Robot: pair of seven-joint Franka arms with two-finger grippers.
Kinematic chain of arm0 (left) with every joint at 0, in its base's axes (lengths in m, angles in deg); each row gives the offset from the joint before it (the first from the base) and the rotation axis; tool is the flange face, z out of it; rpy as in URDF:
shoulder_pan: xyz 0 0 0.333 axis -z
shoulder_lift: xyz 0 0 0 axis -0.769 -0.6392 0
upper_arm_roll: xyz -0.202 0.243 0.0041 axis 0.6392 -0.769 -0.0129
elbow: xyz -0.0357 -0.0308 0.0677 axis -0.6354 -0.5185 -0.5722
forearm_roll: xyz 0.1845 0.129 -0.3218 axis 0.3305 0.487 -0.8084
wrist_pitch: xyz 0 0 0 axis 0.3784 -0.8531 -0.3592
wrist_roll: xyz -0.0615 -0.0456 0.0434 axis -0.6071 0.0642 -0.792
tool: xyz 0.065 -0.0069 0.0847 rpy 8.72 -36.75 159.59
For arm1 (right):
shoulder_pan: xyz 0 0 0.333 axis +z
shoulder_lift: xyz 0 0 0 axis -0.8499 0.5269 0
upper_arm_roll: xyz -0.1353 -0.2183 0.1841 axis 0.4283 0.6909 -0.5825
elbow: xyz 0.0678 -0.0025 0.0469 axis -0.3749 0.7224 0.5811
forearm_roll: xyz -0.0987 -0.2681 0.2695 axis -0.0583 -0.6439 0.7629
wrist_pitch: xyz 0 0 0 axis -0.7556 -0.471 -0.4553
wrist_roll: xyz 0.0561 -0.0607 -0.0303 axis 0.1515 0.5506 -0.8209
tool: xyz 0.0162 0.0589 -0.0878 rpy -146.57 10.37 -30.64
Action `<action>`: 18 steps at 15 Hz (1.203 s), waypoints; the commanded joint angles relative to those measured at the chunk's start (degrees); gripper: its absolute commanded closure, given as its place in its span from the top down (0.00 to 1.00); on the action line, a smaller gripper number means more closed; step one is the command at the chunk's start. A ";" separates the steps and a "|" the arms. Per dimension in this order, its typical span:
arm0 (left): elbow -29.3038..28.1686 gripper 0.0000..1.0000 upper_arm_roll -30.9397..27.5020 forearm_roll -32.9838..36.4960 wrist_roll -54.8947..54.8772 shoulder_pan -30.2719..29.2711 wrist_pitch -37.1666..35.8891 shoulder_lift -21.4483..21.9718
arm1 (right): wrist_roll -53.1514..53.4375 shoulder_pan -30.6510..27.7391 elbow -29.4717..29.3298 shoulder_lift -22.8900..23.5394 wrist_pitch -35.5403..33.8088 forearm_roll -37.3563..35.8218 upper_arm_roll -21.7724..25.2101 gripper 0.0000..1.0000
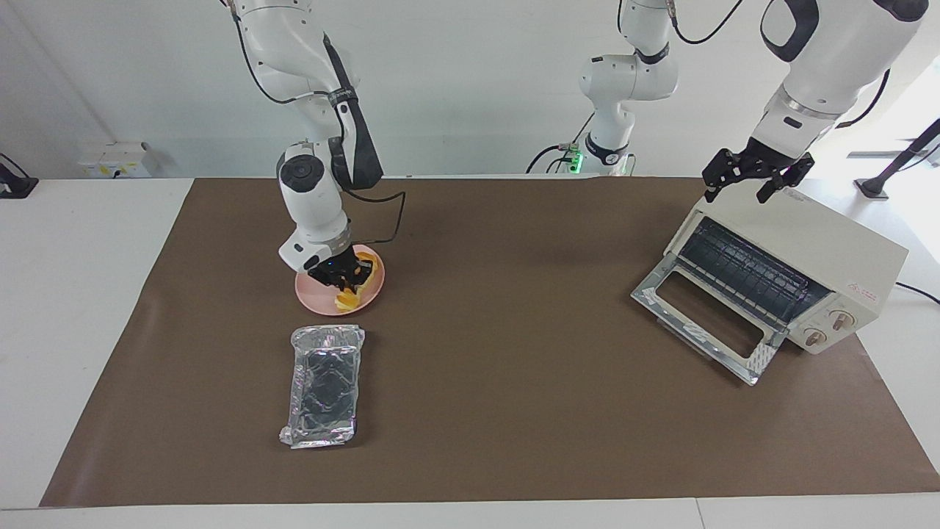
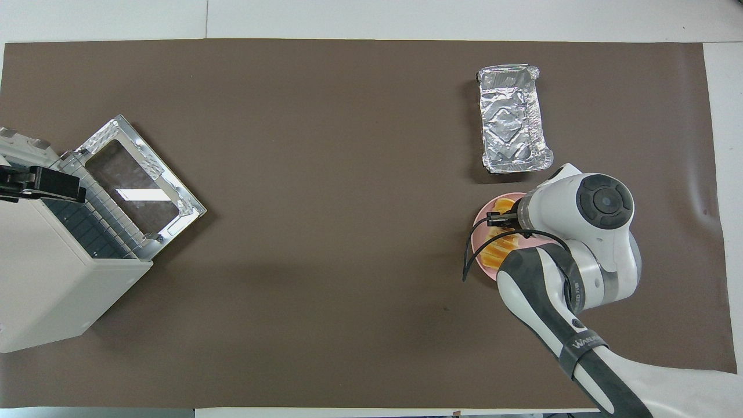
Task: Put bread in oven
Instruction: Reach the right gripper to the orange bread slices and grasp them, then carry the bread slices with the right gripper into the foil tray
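While right gripper (image 1: pixel 345 273) closes round bread (image 1: pixel 351 295) on plate (image 1: pixel 312 297), frame's left-centre, grip looks partial, maybe unseated; slices could slip. Left gripper (image 1: pixel 756 175), jaws apart, waits over oven (image 1: pixel 793 273).

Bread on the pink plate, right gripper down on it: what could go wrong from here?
1. The right gripper sits low on the bread, which is a row of slices; a lift may take only some and drop the rest on the plate.
2. The plate may drag or tip with the lift.
3. The oven stands at the left arm's end, door down, with the open left gripper waiting over it; the carry could crowd that gripper.
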 commanded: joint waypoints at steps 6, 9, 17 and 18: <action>0.66 1.00 -0.54 -0.75 -0.74 0.34 -0.88 -0.23 | -3.46 -1.16 -22.69 6.51 -13.41 0.57 -0.20 0.00; 0.66 1.00 -0.54 -0.75 -0.74 0.34 -0.88 -0.23 | -8.72 -3.62 -39.20 16.07 -20.53 0.66 -0.20 0.00; 0.66 1.00 -0.54 -0.75 -0.74 0.34 -0.88 -0.23 | -13.04 -4.86 -56.30 33.06 -19.94 -0.31 -0.20 0.00; 0.66 1.00 -0.54 -0.75 -0.74 0.34 -0.88 -0.32 | -13.48 -4.94 -56.13 33.76 -18.55 -0.22 -0.20 0.00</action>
